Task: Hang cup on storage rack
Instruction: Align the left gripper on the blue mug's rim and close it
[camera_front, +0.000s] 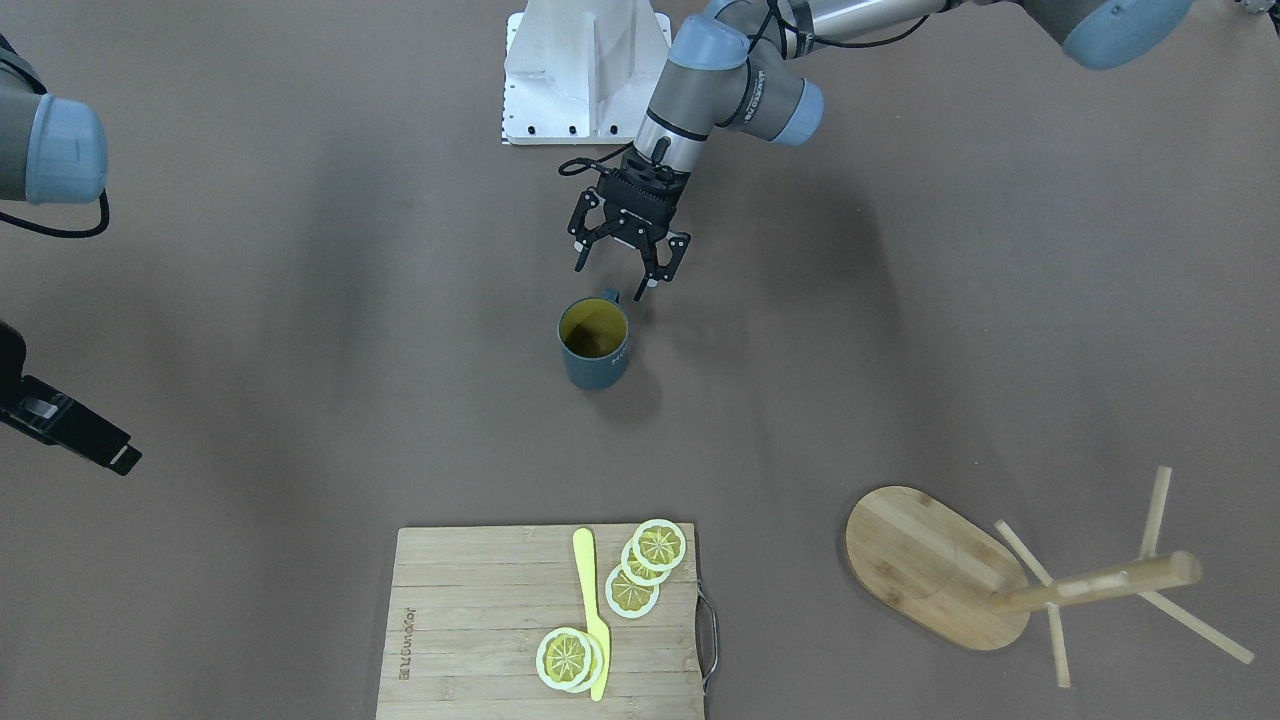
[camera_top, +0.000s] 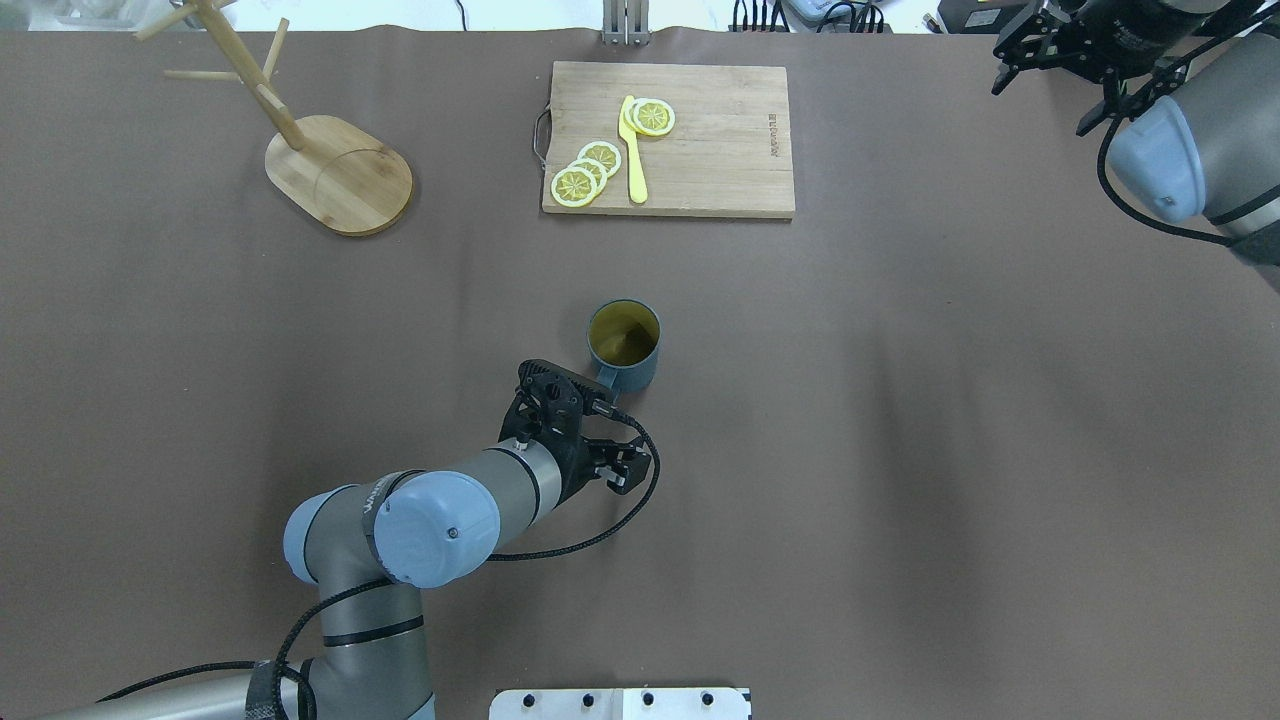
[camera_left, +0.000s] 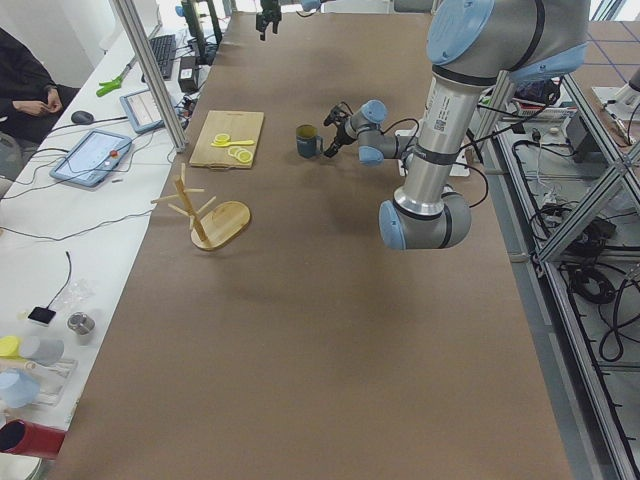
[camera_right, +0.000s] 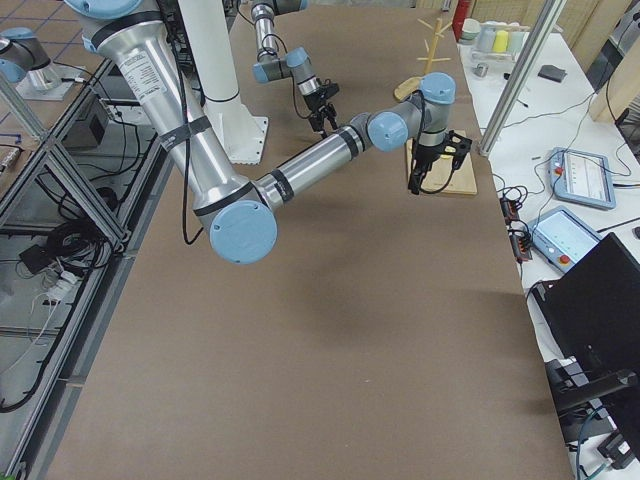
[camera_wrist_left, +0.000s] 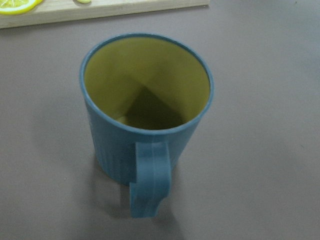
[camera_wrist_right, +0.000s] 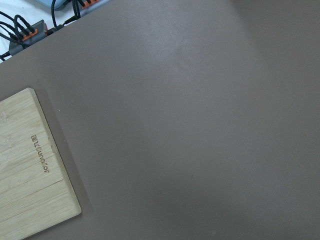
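Note:
The slate-blue cup (camera_front: 594, 348) with a yellow inside stands upright at the middle of the table. It also shows in the overhead view (camera_top: 624, 345) and fills the left wrist view (camera_wrist_left: 145, 110), its loop handle (camera_wrist_left: 150, 182) turned toward the camera. My left gripper (camera_front: 612, 280) is open and empty, just on the robot's side of the cup, its fingers on either side of the handle's line and apart from it. The bamboo storage rack (camera_front: 935, 565) stands far off toward my left (camera_top: 340, 175). My right gripper (camera_top: 1045, 95) is open and empty, high at the table's far right corner.
A bamboo cutting board (camera_top: 700, 150) with lemon slices (camera_top: 585, 175) and a yellow knife (camera_top: 633, 150) lies at the far edge beyond the cup; its corner shows in the right wrist view (camera_wrist_right: 30, 165). The robot's white base (camera_front: 585, 75) is behind the left gripper.

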